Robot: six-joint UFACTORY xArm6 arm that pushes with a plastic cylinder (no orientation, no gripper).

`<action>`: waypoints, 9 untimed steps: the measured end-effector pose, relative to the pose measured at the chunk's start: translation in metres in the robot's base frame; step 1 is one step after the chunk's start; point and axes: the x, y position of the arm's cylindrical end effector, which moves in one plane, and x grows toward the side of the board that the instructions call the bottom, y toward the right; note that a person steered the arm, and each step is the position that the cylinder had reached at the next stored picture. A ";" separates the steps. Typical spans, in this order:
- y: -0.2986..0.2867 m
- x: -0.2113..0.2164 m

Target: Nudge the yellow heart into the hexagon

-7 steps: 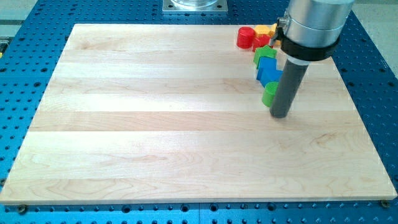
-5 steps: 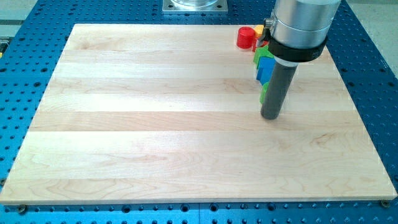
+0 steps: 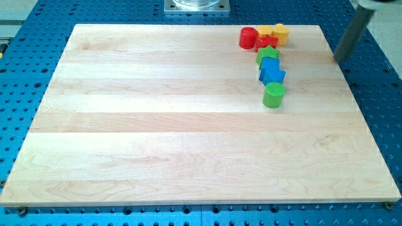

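Two yellow blocks sit side by side at the board's top right. The left one [image 3: 264, 30] and the right one [image 3: 281, 33] touch or nearly touch; I cannot tell which is the heart and which the hexagon. My tip [image 3: 341, 59] is off the board's right edge, over the blue table, well right of the blocks and touching none of them.
A red cylinder [image 3: 248, 37] and a red block [image 3: 266, 43] sit next to the yellow pair. Below them run a green star [image 3: 267, 55], two blue blocks [image 3: 270, 64] [image 3: 274, 76] and a green cylinder [image 3: 273, 95]. The wooden board [image 3: 157, 125] lies on a blue perforated table [image 3: 370, 94].
The rod has swung from beside the green cylinder, first slightly left, then far up and right, off the board. The blocks it hid are in view again and have not moved, except the green cylinder, which has shifted slightly left.
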 end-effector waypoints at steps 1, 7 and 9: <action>-0.034 -0.041; -0.142 -0.090; -0.170 -0.075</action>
